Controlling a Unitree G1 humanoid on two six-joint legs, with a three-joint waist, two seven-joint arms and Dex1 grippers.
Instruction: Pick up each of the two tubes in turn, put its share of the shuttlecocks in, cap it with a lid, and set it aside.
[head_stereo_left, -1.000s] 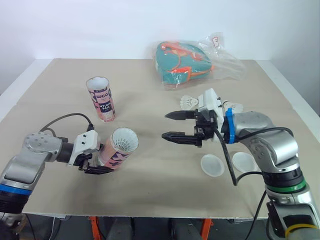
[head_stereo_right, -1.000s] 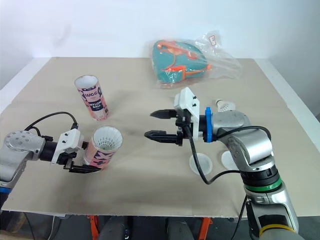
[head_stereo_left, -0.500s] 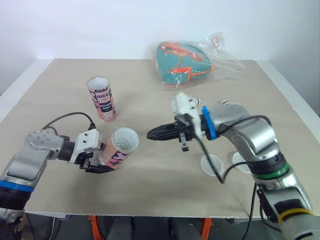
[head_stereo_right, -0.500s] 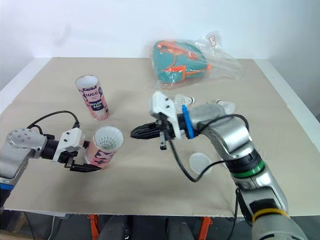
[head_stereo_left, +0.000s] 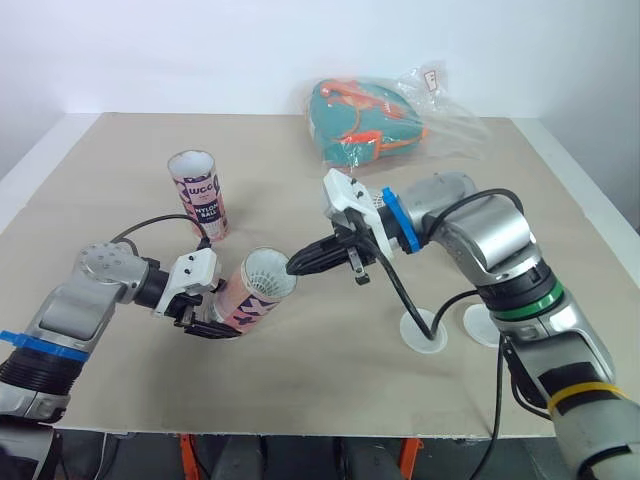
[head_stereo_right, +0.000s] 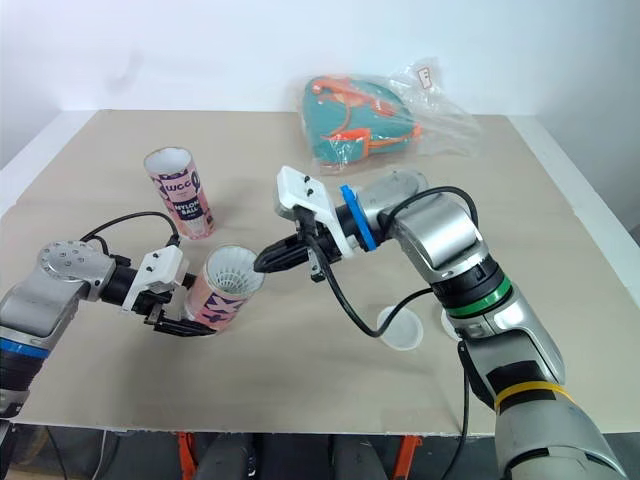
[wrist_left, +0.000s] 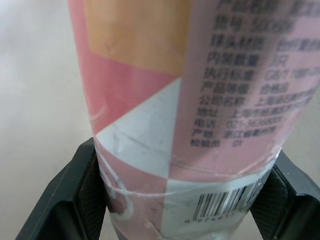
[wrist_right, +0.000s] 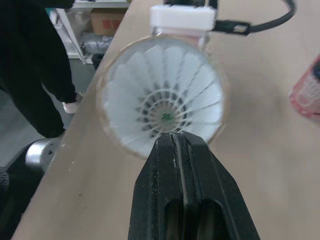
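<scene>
Evidently the loading step is in hand. In the left eye view, the tube (head_stereo_left: 252, 295) is held low over the tabletop (head_stereo_left: 120, 160) by the left gripper (head_stereo_left: 210, 318), tilted so that its open mouth is turned toward the right gripper (head_stereo_left: 298, 265). A shuttlecock (head_stereo_left: 266, 272) is lodged just inside that mouth. The right gripper's fingers are pressed together with nothing between them, and their tips are set at the mouth. This pose is judged fit for nudging the shuttlecock deeper rather than for carrying. The second tube (head_stereo_left: 199, 195) is left upright farther back, out of the way. A lid (head_stereo_left: 424, 331) and a second lid (head_stereo_left: 483, 325) are kept flat beside the right arm, handy for capping. A bag (head_stereo_left: 375, 115) is laid at the far edge. The same arrangement is given by the right eye view. In the left wrist view, the tube's barcode end is seen pinched between the two fingers (wrist_left: 75, 200), one on each side, so that the mouth end is kept free. In the right wrist view, the closed fingers (wrist_right: 180, 200) are aimed at the edge of the feather skirt, whose cork is turned inward; contact cannot be told for certain. A person (wrist_right: 30, 75) in dark clothes is glimpsed beyond the tabletop's edge.
</scene>
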